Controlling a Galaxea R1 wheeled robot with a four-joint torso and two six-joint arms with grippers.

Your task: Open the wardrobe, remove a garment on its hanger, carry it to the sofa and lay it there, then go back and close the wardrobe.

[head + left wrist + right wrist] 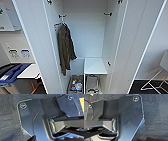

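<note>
The wardrobe [86, 32] stands right in front of me in the head view with both white doors swung wide, the left door [35, 45] and the right door [136, 45] framing the inside. An olive-green jacket [65, 48] hangs at the left end of the inside, near the left door. To its right the hanging space is bare back to the white rear panel. Both wrist views look down at dark carpet [8, 119] [156, 119] past my own dark plates.
A white shelf [94, 65] sits low on the wardrobe's right side. Below are a box of small items [76, 85] and a wire basket [92, 83]. A blue object [13, 72] and a white tabletop [28, 71] lie at lower left. A white chair frame [157, 80] is at lower right.
</note>
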